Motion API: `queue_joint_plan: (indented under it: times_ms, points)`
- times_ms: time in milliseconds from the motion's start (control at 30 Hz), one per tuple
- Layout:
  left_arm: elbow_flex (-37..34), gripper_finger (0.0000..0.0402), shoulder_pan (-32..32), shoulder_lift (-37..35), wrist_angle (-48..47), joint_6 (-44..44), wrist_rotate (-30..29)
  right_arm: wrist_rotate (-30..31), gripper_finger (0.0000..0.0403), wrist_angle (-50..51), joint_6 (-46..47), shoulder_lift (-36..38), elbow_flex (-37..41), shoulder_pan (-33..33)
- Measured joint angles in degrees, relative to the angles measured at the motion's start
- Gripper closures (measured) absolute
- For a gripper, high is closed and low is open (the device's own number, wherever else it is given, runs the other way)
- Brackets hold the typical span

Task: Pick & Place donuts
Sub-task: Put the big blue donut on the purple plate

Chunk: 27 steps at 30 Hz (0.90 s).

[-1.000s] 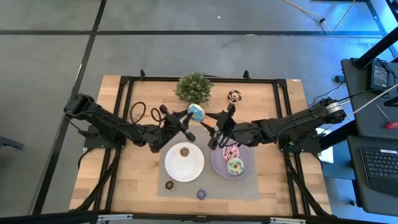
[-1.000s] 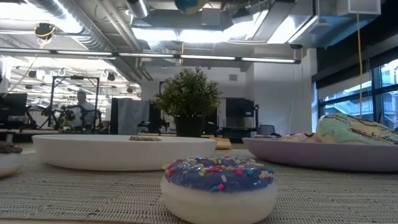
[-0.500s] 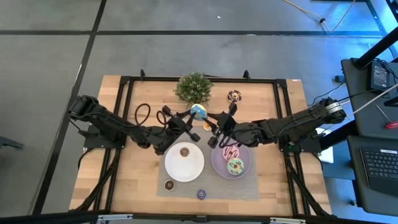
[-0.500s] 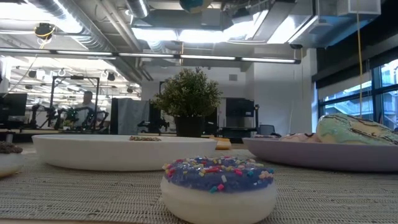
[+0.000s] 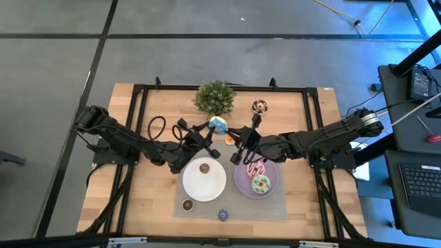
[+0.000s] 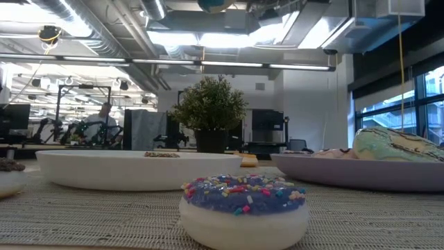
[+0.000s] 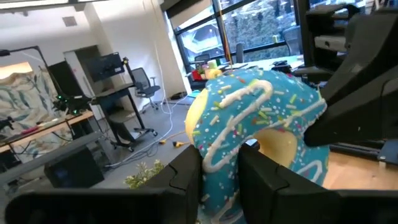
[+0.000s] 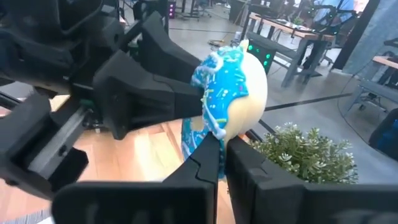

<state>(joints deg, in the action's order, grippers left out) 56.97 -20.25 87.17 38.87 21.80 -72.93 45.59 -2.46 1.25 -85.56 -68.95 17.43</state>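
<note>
A blue frosted donut hangs above the table's middle, in front of the potted plant. My left gripper comes from the left and is shut on it. My right gripper comes from the right and is also shut on it. An orange mini lies on the wood below them. A chocolate donut lies at the far edge. Pink and green donuts lie on the purple plate, a brown mini on the white plate. Another brown mini and a purple mini sit on the mat. My left gripper pinches the donut's rim between its two fingers, coming roughly level from the table's left. The donut stands on edge, clear of the table. Whether one finger reaches into the hole, I cannot tell. My right gripper pinches the opposite part of the rim between its two fingers, coming from the table's right. The frosted face is turned toward the left gripper, the cream side away from it. The donut is lifted clear.
A grey woven mat under both plates covers the near middle. A dark frame runs around the tabletop. Bare wood lies at the near left and right. In the low view a person sits far back in the room.
My right gripper has closed its fingers on the blue donut, while my left gripper has barely moved. The donut stays on edge and clear of the table.
</note>
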Motion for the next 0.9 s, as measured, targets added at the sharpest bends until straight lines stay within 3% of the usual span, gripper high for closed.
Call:
queue_joint_plan:
  times_ms: [233, 433, 567, 767, 900]
  points:
    - [0.0, 0.023, -1.7, -3.0, -0.2, 0.1, -0.4, 1.1, 0.0386, -0.4, -0.2, 0.1, -0.1, 0.0]
    - [0.0, 0.0173, -5.2, -5.1, -0.3, 5.5, -7.1, 0.7, 0.0384, -0.9, -0.3, 0.2, -0.1, 0.0]
    - [0.0, 0.0157, -7.8, -5.9, 0.1, 6.2, -11.3, 2.1, 0.0383, -1.1, -0.5, 0.3, -0.1, 0.0]
    - [0.0, 0.0151, -11.0, -5.9, 0.1, 1.6, -11.4, 2.2, 0.0385, -2.7, -2.0, 0.3, -0.1, 0.0]
    - [0.0, 0.0152, -13.7, -6.2, 0.0, 2.3, -17.1, 2.6, 0.0384, -0.8, -4.0, 1.4, -0.1, 0.1]
